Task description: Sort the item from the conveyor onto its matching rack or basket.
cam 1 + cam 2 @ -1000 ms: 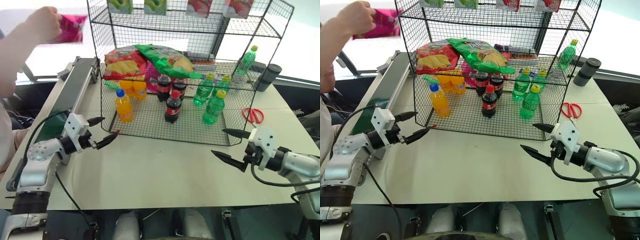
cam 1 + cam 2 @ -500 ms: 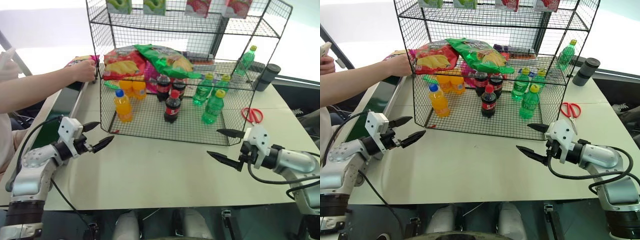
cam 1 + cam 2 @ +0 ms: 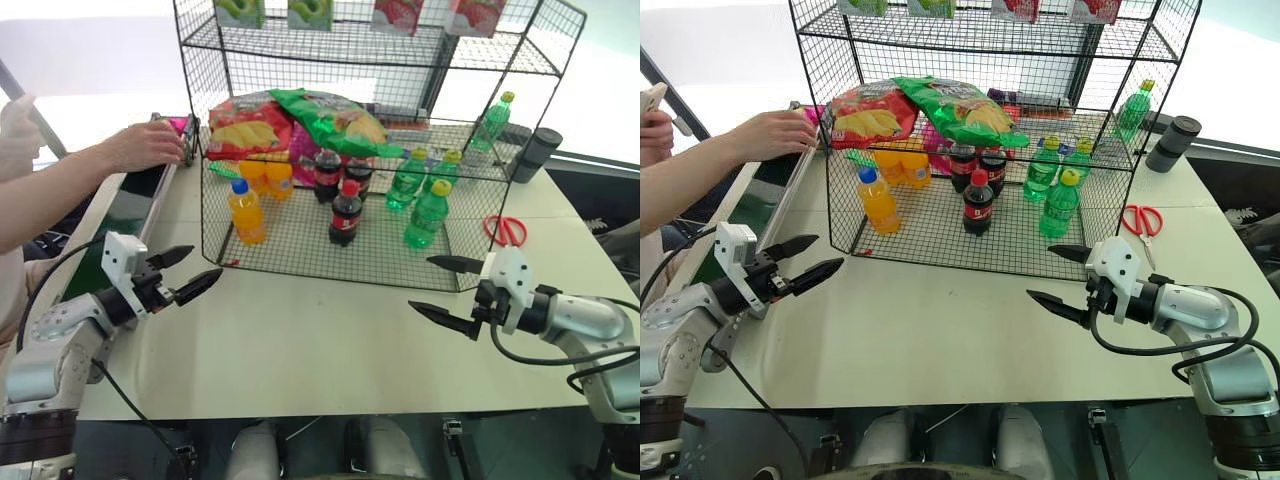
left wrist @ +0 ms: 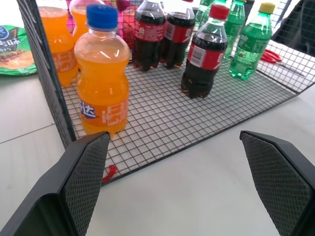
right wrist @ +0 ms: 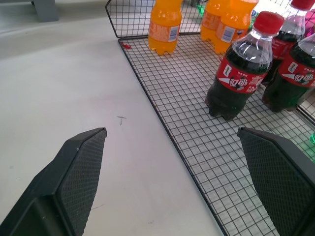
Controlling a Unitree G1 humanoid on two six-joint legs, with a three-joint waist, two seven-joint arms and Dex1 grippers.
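A person's hand [image 3: 142, 146] rests on the far end of the conveyor [image 3: 128, 203], covering most of the item [image 3: 181, 125]; a magenta edge of the bag shows beside the fingers. The black wire rack [image 3: 400, 62] stands on the table behind both grippers. My left gripper [image 3: 207, 261] hovers open and empty near the rack's front left corner, beside the conveyor. Over the table at the rack's front right corner, my right gripper [image 3: 419, 283] is open and empty too. The left wrist view has its fingers [image 4: 84, 172] spread wide before an orange bottle [image 4: 101, 83].
Orange, cola [image 3: 346, 212] and green bottles [image 3: 428, 214] stand on the rack's bottom tier. A red crisp bag [image 3: 246, 128] and a green one [image 3: 335, 118] lie on the tier above. Red scissors [image 3: 507, 230] and a black cylinder [image 3: 537, 153] sit at the right.
The person's hand has brought the magenta bag down from high up onto the conveyor's far end. My left gripper has drawn back a little and rolled. The right gripper has shifted a little to the left.
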